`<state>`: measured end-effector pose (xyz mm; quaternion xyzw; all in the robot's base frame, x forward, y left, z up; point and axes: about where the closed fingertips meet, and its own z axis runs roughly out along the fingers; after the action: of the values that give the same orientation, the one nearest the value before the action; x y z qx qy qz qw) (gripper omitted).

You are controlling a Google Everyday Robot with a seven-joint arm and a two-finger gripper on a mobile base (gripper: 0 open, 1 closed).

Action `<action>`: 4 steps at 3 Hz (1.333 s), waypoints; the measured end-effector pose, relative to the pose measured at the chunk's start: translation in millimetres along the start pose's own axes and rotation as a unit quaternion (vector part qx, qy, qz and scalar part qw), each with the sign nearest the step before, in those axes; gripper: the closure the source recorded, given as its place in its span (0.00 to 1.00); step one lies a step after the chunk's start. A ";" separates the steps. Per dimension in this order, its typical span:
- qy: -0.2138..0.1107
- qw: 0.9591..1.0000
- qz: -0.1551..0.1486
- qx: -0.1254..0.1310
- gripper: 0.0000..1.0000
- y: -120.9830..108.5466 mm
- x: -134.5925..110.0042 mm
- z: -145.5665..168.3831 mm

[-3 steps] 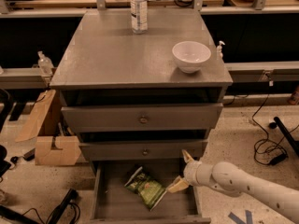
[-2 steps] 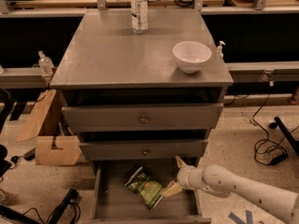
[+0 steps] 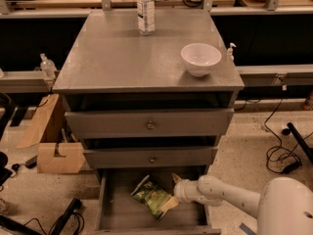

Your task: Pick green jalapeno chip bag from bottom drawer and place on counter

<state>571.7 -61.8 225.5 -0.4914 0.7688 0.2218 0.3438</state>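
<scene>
The green jalapeno chip bag (image 3: 151, 195) lies crumpled on the floor of the open bottom drawer (image 3: 112, 210), near its middle. My gripper (image 3: 172, 192) reaches into the drawer from the right on a white arm. One pale fingertip (image 3: 169, 205) rests at the bag's right end and the other finger (image 3: 176, 178) points up behind it, so the jaws stand spread around the bag's right edge. The counter (image 3: 117, 58) is the grey cabinet top above.
A white bowl (image 3: 200, 58) stands on the counter at the right, a clear water bottle (image 3: 145, 9) at the back. The two upper drawers (image 3: 149, 125) are closed. A cardboard box (image 3: 54, 156) and cables lie on the floor at the left.
My arm has pushed leftward and deeper into the drawer, bringing the gripper from beside the bag to its right edge. The bag has not visibly moved.
</scene>
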 end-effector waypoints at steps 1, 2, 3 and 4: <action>0.015 1.000 -0.003 -0.023 0.00 6.7 3.2 35.6; 0.023 0.999 -0.002 -0.025 0.00 13.7 4.2 41.6; 0.049 0.998 -0.001 -0.040 0.00 18.4 14.0 77.7; 0.061 0.997 0.000 -0.057 0.18 22.4 23.4 110.5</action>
<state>579.1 8.5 134.5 -0.5225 0.7747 0.2350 0.2677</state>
